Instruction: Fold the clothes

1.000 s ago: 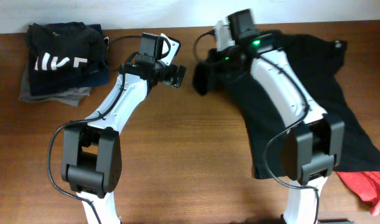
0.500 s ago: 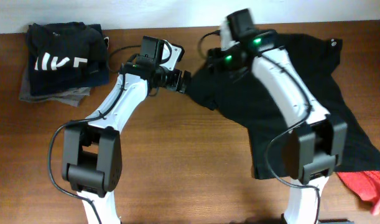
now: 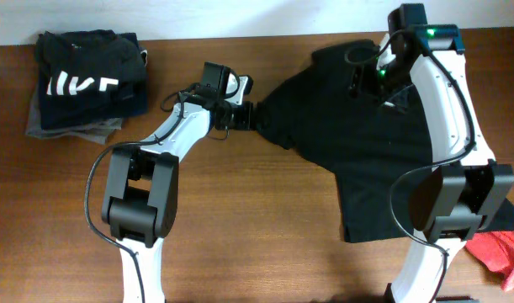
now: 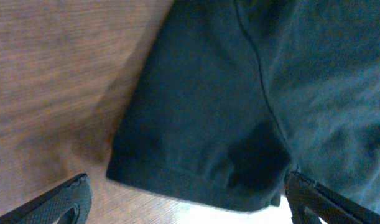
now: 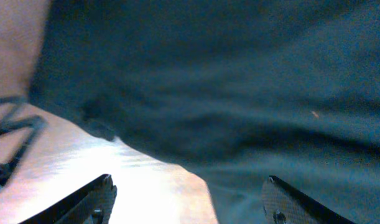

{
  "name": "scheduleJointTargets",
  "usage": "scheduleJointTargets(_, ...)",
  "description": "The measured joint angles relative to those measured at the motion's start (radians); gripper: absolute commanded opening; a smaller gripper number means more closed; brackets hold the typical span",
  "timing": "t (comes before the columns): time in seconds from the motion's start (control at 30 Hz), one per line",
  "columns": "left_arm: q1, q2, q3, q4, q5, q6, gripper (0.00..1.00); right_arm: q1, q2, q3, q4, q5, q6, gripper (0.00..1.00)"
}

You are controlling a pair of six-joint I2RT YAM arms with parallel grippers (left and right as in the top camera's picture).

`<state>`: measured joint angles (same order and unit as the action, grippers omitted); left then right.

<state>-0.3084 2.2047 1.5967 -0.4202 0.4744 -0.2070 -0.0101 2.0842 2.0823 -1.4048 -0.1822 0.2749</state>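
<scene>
The black shirt (image 3: 383, 168) lies spread on the counter (image 3: 257, 227), one sleeve (image 4: 202, 143) running straight toward my left gripper (image 3: 245, 114), which is spread wide just short of the hem (image 4: 196, 193). My right gripper (image 3: 368, 80), spread and empty, hovers over the shirt's body.

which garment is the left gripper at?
The large black garment spread on the right: its sleeve sits under the left gripper, jaws open. Not the folded stack top-left or the orange-red shirt.
</scene>
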Motion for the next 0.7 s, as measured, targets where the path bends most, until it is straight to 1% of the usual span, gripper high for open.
scheduleJointTargets(0.13, 0.0, 0.0, 0.0, 0.044, -0.003, 0.0, 0.99, -0.002, 0.0, 0.0, -0.067, 0.037, 0.003, 0.8)
scheduleJointTargets(0.3, 0.0, 0.01, 0.0, 0.044, -0.002, 0.0, 0.98, -0.002, 0.0, 0.0, -0.12, 0.071, 0.017, 0.81)
scheduleJointTargets(0.47, 0.002, 0.045, 0.005, 0.05, 0.038, 0.0, 0.92, -0.002, 0.0, 0.0, -0.201, 0.123, 0.068, 0.8)
scheduleJointTargets(0.5, 0.002, 0.049, 0.005, 0.051, 0.047, 0.001, 0.89, -0.002, 0.0, 0.0, -0.216, 0.13, 0.074, 0.81)
scheduleJointTargets(0.53, 0.002, 0.05, 0.006, 0.05, 0.052, 0.0, 0.81, -0.002, 0.0, 0.0, -0.23, 0.137, 0.084, 0.81)
scheduleJointTargets(0.57, 0.001, 0.051, 0.006, 0.05, 0.055, -0.001, 0.75, -0.002, 0.0, 0.0, -0.246, 0.141, 0.091, 0.8)
scheduleJointTargets(0.6, 0.001, 0.055, 0.006, 0.049, 0.058, -0.005, 0.67, -0.002, 0.0, 0.0, -0.263, 0.145, 0.097, 0.81)
scheduleJointTargets(0.63, 0.001, 0.058, 0.006, 0.049, 0.062, 0.0, 0.61, -0.002, 0.0, 0.0, -0.276, 0.148, 0.105, 0.81)
scheduleJointTargets(0.67, 0.001, 0.062, 0.006, 0.051, 0.064, -0.004, 0.57, -0.002, 0.0, 0.0, -0.287, 0.149, 0.113, 0.81)
scheduleJointTargets(0.7, 0.001, 0.063, 0.006, 0.049, 0.068, -0.002, 0.55, -0.002, -0.004, -0.003, -0.289, 0.149, 0.119, 0.81)
